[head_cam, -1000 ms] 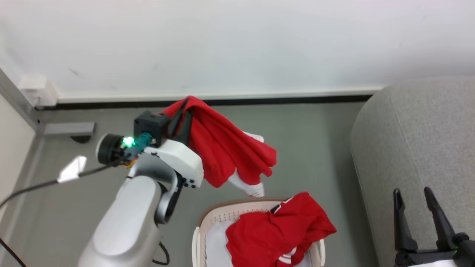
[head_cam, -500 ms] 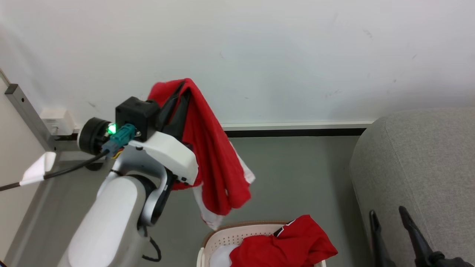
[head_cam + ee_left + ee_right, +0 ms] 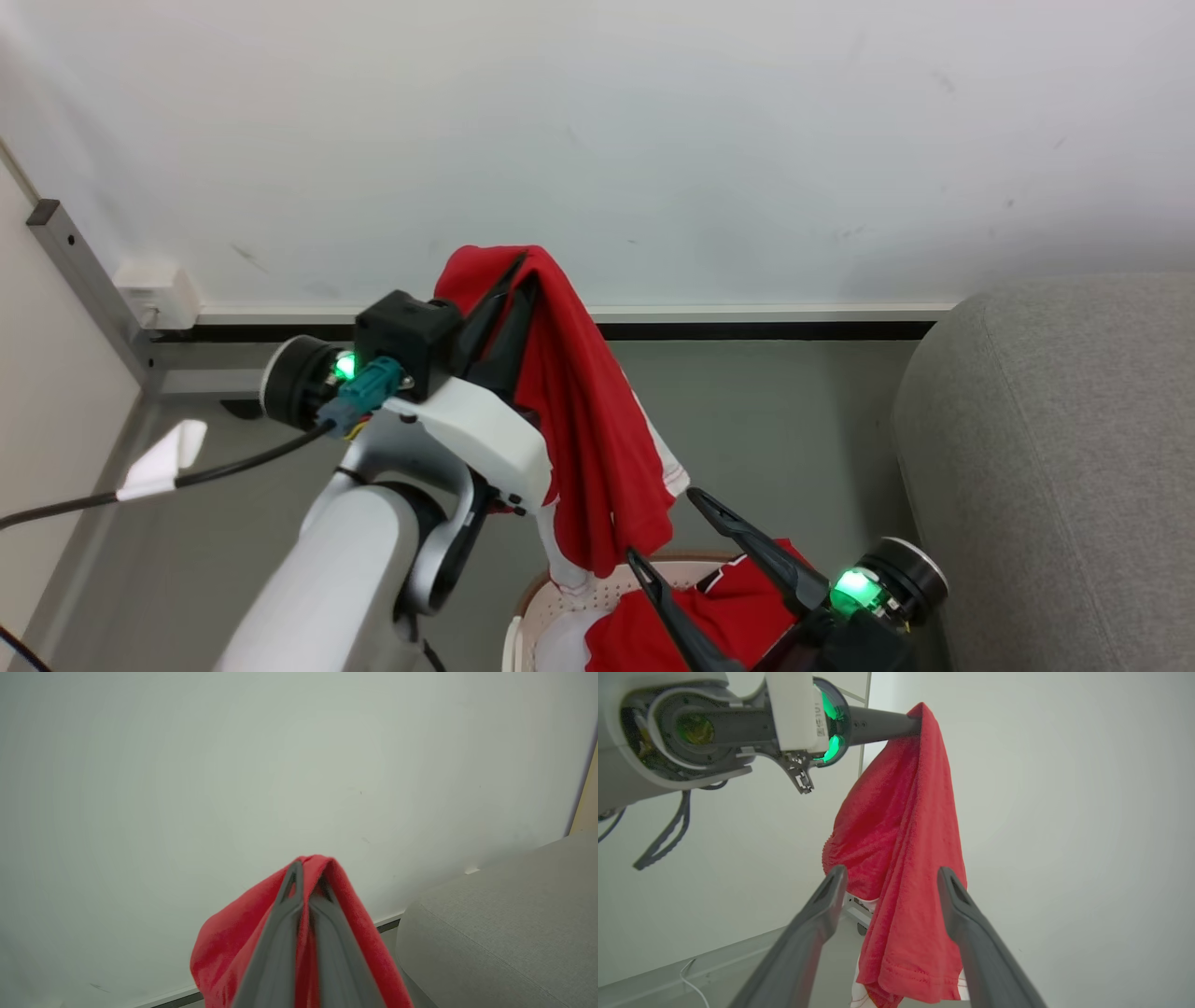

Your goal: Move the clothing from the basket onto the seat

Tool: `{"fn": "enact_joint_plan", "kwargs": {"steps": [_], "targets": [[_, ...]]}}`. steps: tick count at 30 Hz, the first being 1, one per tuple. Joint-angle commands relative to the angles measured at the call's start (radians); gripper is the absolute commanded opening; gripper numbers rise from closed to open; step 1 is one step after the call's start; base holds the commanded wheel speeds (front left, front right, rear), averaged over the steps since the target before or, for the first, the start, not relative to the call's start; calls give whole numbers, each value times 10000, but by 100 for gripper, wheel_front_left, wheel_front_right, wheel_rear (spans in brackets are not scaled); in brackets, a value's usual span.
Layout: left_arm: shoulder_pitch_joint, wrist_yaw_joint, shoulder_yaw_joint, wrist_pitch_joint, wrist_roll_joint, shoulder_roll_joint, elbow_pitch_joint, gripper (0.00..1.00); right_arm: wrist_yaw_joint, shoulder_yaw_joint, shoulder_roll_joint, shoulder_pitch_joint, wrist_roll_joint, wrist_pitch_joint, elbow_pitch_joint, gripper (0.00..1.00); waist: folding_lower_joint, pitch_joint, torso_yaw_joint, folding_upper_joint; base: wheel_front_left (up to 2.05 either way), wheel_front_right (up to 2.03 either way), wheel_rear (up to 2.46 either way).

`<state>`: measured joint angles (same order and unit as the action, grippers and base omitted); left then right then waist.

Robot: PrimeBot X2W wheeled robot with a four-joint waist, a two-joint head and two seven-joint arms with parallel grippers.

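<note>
And the left gripper (image 3: 519,271) is pinched tight on the red jersey (image 3: 597,439), which hangs straight down from its tips. The right gripper (image 3: 665,525) is spread wide just under the hem; touching or not, cannot tell. A second ago it sat beside the seat (image 3: 1055,448). Below it are the basket (image 3: 527,607), a second jersey (image 3: 738,611) and grey floor (image 3: 794,420).

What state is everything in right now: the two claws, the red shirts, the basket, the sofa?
left gripper, shut on the held jersey, raised.
held jersey, hanging limp above the basket.
right gripper, open, near the held jersey's lower end, gripping nothing.
basket, holding a second jersey.
second jersey, crumpled in the basket.
seat, no clothing on the part in view.
</note>
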<state>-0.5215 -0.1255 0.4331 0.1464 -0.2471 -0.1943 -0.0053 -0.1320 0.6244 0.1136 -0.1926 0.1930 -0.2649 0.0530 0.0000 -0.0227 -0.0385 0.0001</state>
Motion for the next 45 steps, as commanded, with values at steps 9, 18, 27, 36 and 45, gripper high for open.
{"fn": "enact_joint_plan", "kwargs": {"steps": [9, 18, 27, 36, 45], "targets": [[-50, 16, 334, -104, 33, 233, 86, 0, 25, -479, -551, -1292, -786, 8, 1866, 100, 0, 174, 296, -1, 0, 0, 0], [-155, 163, 755, 6, -52, 452, -202, 0, 25, -168, -626, -2449, -221, 9, 3569, 100, 0, 450, 329, -1, 0, 0, 0], [-9, 102, 995, 21, -36, 547, -116, 0, 25, 142, -624, -3143, 1359, 7, 4277, 0, 0, 584, 333, -1, 0, 0, 0], [103, -76, 905, -106, -23, 368, 69, 35, 25, -284, -621, -3091, 2442, 8, 4524, 0, 0, 749, -5, -1, 0, 0, 0], [608, -75, 1049, -221, -217, 328, 293, 100, 25, -2111, -620, -2566, 3204, 7, 3585, 0, 0, 893, -1020, -1, 0, 0, 0]]}}
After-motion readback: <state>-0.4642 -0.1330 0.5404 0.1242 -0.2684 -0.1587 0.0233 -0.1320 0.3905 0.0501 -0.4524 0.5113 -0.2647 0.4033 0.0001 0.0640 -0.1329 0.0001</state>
